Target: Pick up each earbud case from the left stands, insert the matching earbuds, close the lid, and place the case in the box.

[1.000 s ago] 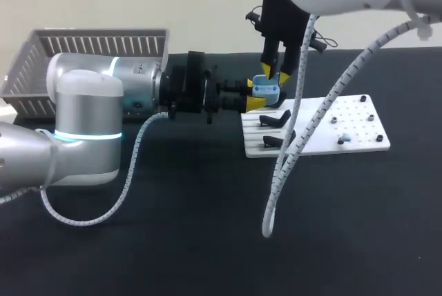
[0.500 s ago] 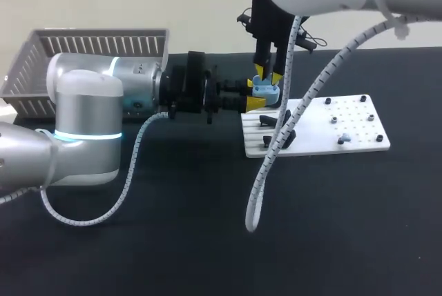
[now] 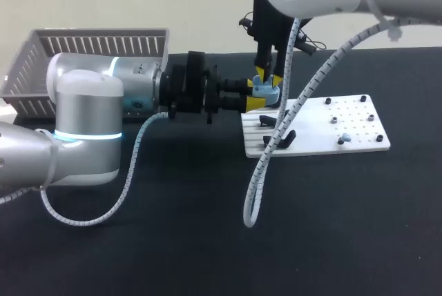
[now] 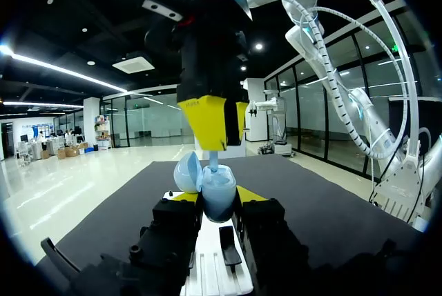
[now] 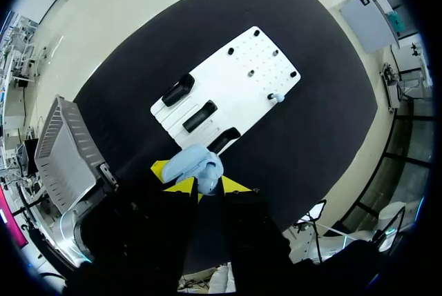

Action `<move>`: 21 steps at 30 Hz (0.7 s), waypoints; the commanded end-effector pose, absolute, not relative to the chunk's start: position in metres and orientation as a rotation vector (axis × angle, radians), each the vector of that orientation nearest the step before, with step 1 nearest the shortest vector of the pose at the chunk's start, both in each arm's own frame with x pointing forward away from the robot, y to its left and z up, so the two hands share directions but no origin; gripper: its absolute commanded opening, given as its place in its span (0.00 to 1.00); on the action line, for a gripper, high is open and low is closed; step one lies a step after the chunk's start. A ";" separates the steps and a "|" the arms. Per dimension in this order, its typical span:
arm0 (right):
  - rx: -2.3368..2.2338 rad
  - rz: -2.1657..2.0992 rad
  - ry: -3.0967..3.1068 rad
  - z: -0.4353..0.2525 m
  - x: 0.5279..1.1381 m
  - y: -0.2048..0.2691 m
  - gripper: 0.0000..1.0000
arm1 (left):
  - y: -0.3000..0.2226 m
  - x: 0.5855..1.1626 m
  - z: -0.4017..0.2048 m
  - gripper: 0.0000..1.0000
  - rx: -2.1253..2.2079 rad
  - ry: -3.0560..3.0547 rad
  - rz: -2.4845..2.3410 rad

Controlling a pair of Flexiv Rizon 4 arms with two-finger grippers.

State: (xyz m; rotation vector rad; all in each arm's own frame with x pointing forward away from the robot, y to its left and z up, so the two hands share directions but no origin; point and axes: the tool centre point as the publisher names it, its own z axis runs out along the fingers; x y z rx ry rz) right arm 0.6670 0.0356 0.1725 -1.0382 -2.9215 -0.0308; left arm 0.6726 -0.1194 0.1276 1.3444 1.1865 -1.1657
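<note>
The left wrist view shows right gripper [image 4: 222, 145] pinching small pale-blue earbud [image 4: 215, 163] over open pale-blue earbud case [image 4: 221, 205], clamped in left gripper [image 4: 218, 198]. White perforated stand board [image 3: 359, 122] lies just beneath.

My black table [image 3: 173, 241] spreads below me; a white perforated board [image 3: 366, 134] lies flat on it, toward my right.
</note>
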 end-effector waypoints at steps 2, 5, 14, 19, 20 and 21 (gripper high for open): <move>-1.040 -0.026 -2.916 0.171 0.669 0.036 0.00 | -0.119 0.671 0.127 0.00 1.339 1.185 -1.160; -1.044 -0.027 -2.914 0.171 0.668 0.035 0.00 | -0.119 0.671 0.127 0.00 1.339 1.185 -1.160; -1.053 -0.029 -2.912 0.168 0.668 0.031 0.00 | -0.119 0.671 0.127 0.00 1.339 1.185 -1.160; -1.050 -0.032 -2.905 0.164 0.670 0.030 0.00 | -0.119 0.671 0.127 0.00 1.339 1.185 -1.160; -1.049 -0.034 -2.904 0.163 0.670 0.030 0.00 | -0.119 0.671 0.127 0.00 1.339 1.185 -1.160; -1.048 -0.039 -2.905 0.163 0.671 0.030 0.00 | -0.119 0.671 0.127 0.00 1.339 1.185 -1.160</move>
